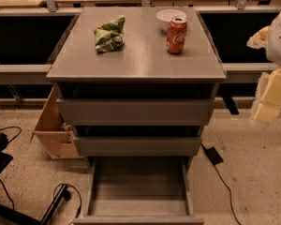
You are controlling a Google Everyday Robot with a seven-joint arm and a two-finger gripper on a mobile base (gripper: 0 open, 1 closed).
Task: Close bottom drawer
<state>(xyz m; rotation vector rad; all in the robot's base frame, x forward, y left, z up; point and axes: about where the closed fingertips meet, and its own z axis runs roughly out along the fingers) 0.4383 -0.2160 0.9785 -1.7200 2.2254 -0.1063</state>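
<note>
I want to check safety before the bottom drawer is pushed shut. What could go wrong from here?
The gripper is far right, beside the cabinet and higher than the open bottom drawer; coming down, it might hit the middle drawer front just above. A hard push might shake the cabinet and topple the upright soda can on top.

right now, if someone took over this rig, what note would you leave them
gripper: at the right edge of the view, beside the cabinet higher than its top, touching none of its drawers.
bottom drawer: pulled far out toward the camera, tray bare.
Done: nothing yet, the drawer is open.
Left: probably lower the gripper to the drawer's front panel and push it in until flush.
</note>
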